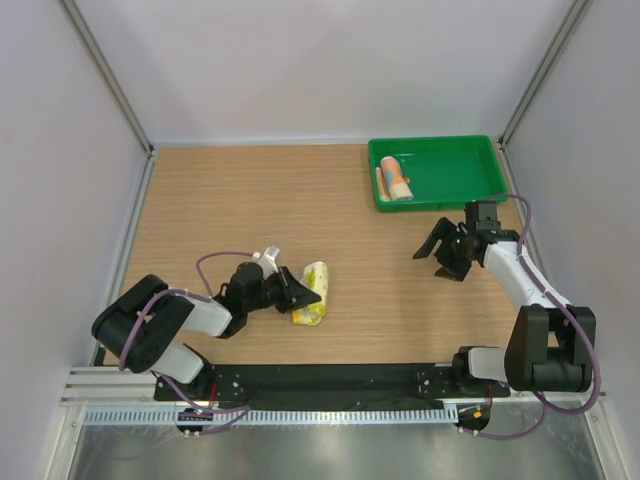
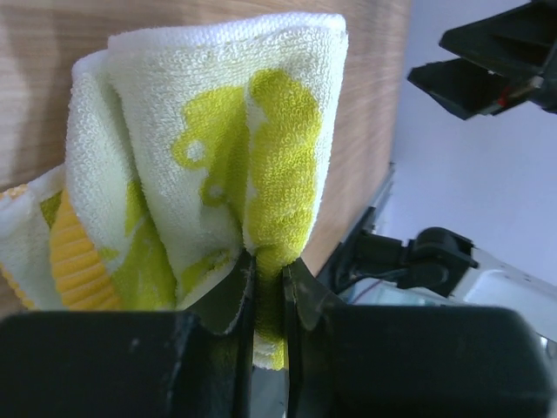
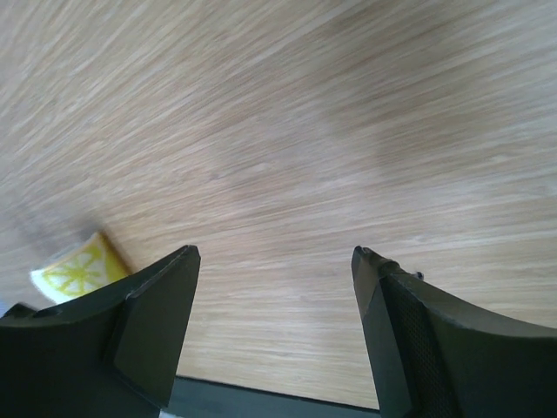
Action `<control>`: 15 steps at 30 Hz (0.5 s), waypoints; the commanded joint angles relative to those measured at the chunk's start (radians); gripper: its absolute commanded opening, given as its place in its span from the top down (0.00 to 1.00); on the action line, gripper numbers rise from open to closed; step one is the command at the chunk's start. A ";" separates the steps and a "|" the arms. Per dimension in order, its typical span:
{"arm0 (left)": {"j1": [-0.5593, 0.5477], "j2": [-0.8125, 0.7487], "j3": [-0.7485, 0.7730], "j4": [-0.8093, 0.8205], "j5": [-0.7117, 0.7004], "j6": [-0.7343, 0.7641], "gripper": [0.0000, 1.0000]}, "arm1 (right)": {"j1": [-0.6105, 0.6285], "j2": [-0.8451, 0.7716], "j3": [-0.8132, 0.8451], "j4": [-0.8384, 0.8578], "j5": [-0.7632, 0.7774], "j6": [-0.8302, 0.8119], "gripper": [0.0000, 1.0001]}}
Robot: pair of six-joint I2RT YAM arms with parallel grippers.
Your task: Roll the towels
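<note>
Left wrist: left jaws pinch the yellow towel (image 2: 261, 113); right jaws gape, empty.

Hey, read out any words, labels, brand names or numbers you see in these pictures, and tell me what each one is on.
None: no text can be read in any view.
The yellow towel, pinched in the left gripper, bears only printed yellow-green shapes, no letters.
The green tray and the rolled towel in it show no label.
The right gripper, open, shows no marking.
</note>
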 commanded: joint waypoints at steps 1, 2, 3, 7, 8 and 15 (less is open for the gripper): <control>0.013 0.030 -0.058 0.318 0.078 -0.121 1.00 | -0.005 -0.023 -0.032 0.121 -0.188 0.014 0.22; 0.014 0.031 -0.073 0.338 0.065 -0.135 1.00 | -0.003 -0.041 -0.067 0.205 -0.302 0.040 0.22; 0.016 0.030 -0.093 0.357 0.054 -0.160 1.00 | 0.001 -0.049 -0.081 0.238 -0.339 0.051 0.22; 0.019 0.019 -0.165 0.348 -0.001 -0.177 1.00 | 0.085 -0.081 -0.089 0.271 -0.344 0.053 0.22; 0.019 0.021 -0.174 0.322 -0.014 -0.180 1.00 | 0.100 -0.083 -0.090 0.287 -0.347 0.056 0.22; 0.019 0.015 -0.251 0.268 -0.095 -0.192 1.00 | 0.325 -0.046 -0.092 0.395 -0.294 0.111 0.22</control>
